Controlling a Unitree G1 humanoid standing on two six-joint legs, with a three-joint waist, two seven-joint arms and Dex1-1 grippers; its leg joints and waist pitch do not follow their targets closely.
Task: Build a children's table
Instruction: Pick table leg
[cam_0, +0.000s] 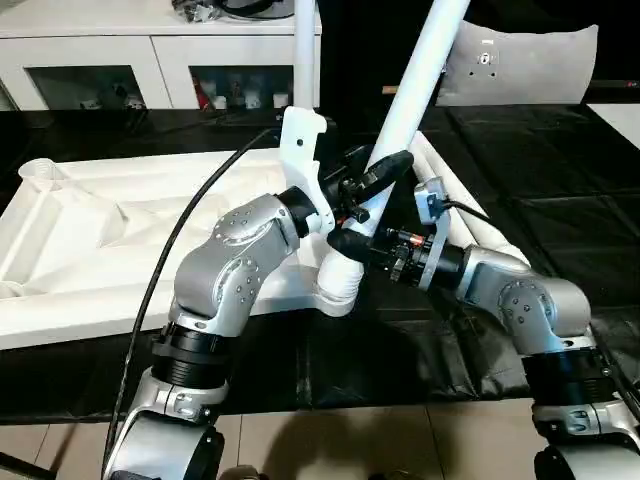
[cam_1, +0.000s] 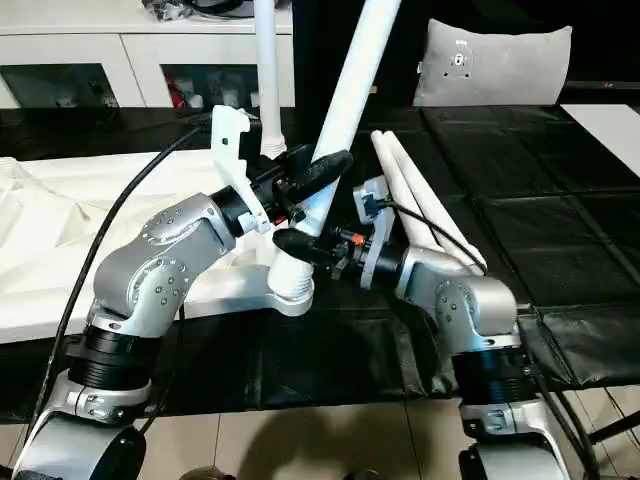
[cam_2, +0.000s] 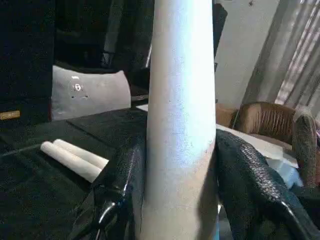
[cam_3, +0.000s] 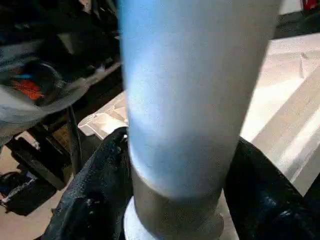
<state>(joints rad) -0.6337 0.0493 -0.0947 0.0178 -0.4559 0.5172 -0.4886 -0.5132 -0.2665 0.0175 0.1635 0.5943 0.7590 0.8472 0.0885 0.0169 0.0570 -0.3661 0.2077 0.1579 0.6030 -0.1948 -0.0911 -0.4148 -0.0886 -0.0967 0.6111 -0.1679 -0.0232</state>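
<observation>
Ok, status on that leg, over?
Both grippers, left and right, clamped on tilted white plastic leg. Base at tabletop's corner socket. Nothing blocking.

Even indoor light; wrist views blurred close-up.

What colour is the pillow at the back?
The pillow is grey, with a small white tag on it. It shows best in the right eye view.
</observation>
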